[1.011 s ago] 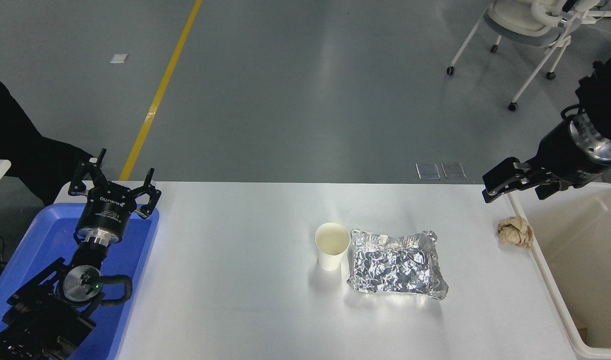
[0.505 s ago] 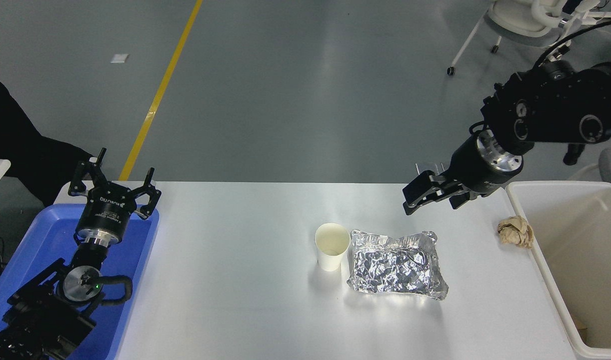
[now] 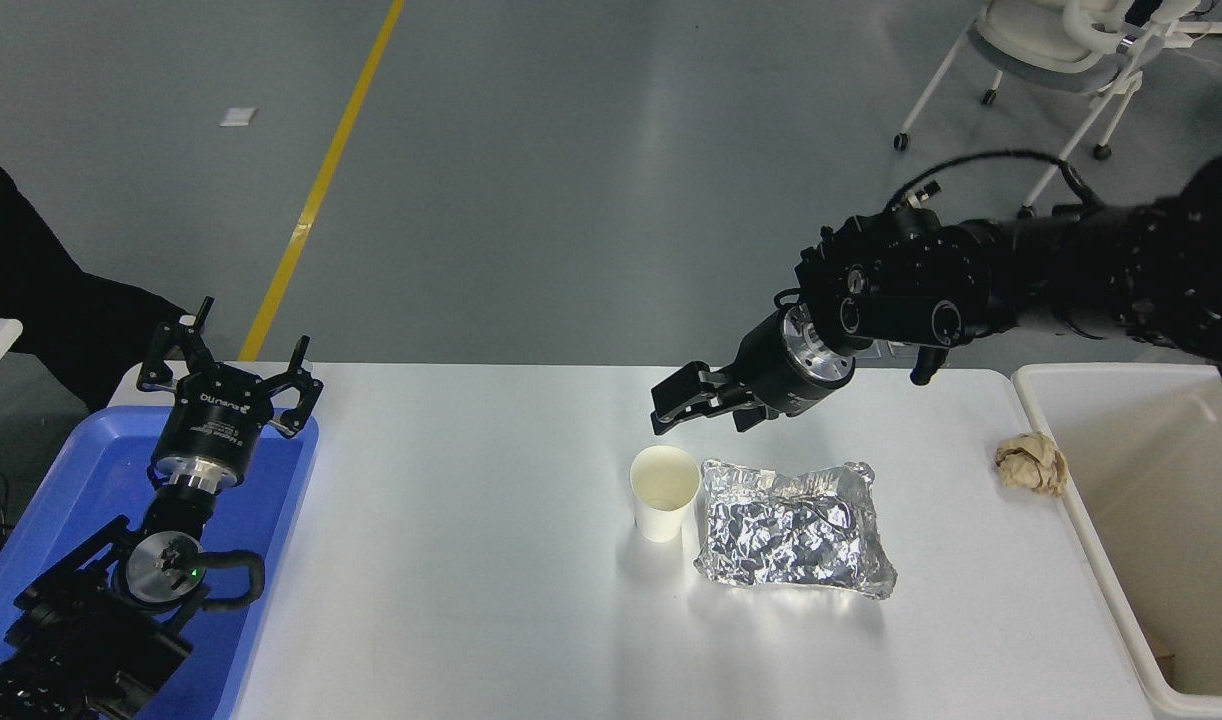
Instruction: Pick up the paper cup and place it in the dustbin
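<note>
Near the middle of the white table the small white tapered paper cup stands upright, touching the crumpled silver foil packet on its right — the right gripper hangs just above and behind the cup's rim, empty, though whether its fingers are apart I cannot tell. The left gripper is parked over the shallow blue tray, fingers spread.

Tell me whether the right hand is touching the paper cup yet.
Apart. The head view shows the right hand hanging above and behind the paper cup, with bare white table visible between its tips and the cup's rim.
</note>
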`<action>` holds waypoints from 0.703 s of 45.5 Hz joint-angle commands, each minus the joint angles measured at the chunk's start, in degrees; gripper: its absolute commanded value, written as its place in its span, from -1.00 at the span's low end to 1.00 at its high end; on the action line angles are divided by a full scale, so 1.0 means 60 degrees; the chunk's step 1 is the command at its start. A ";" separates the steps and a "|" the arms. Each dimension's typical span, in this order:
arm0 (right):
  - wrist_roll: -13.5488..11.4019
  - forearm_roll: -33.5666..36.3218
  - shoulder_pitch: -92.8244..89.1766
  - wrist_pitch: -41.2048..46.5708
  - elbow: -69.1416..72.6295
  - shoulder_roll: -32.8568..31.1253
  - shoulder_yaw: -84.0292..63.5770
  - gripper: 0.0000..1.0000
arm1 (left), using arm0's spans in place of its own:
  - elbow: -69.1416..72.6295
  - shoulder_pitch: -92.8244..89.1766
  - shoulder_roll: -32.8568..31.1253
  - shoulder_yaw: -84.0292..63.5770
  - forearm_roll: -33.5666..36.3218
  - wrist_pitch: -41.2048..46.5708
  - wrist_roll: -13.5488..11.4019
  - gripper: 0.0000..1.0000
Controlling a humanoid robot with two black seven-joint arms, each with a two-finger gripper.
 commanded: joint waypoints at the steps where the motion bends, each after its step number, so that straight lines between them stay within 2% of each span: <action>1: -0.0250 -0.0055 -0.1481 -0.0723 -0.1201 0.0104 0.0186 1.00 | -0.0003 0.0000 0.0000 0.0001 -0.0001 0.0001 0.0000 1.00; 32: -0.0265 -0.0275 -0.3079 -0.0899 -0.2140 0.0104 0.0684 1.00 | -0.0003 0.0000 0.0014 0.0001 -0.0001 0.0001 0.0000 1.00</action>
